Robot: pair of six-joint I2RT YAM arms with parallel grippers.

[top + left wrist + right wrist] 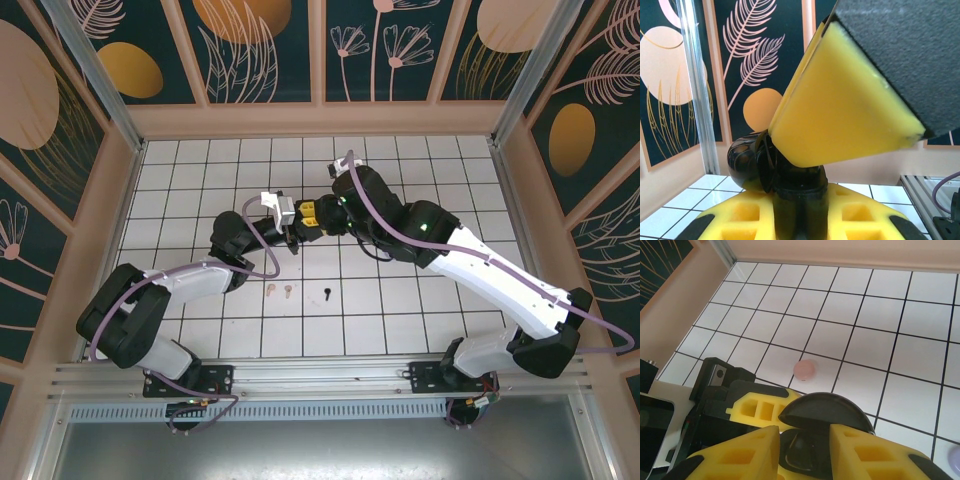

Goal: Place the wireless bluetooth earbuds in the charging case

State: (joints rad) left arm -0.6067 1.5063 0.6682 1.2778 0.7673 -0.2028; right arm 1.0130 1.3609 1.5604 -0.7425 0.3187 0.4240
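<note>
My left gripper (799,205) is pinching the black case (825,410). My right gripper (805,432) is flanking it, and I cannot tell its grip. The black earbud (328,293) is lying toward the worktop's (450,160) near edge from both, stem near-to-far.

The left arm (195,280) and the right arm (495,268) have white shells on the long links and black rounded joints. A purple cable (349,160) runs along each arm. On the right arm there is a small green light (422,225). The fingers (740,455) are yellow with square pockets, and they carry dark grey pads (900,55).
</note>
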